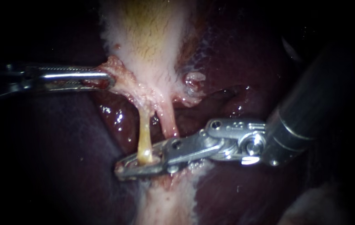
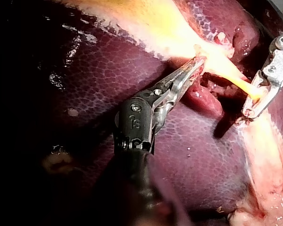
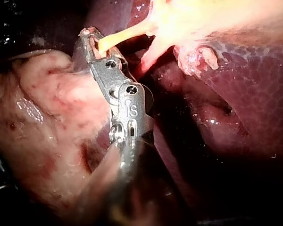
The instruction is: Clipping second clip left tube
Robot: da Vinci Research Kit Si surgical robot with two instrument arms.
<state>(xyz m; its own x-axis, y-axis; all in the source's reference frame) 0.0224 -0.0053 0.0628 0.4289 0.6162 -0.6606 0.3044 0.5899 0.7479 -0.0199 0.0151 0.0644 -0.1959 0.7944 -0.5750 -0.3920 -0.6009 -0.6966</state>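
Jaws of the right instrument (image 1: 123, 168) clamp the lower end of the yellow left tube (image 1: 144, 133). The right tube (image 1: 168, 123) runs just beside it, with a narrow gap between them. Above the left tube, jaws of the left instrument (image 1: 108, 79) pinch the gallbladder (image 1: 144, 33) edge.

We find no label, brand name, sign or printed number on the tissue in any of our three views. The only marks we see are small stamped characters, one set on the dark wrist housing (image 2: 136, 120) of our left instrument (image 2: 198, 63) and one on the metal wrist housing (image 3: 131, 109) of our right instrument (image 3: 93, 41). We leave these unread.
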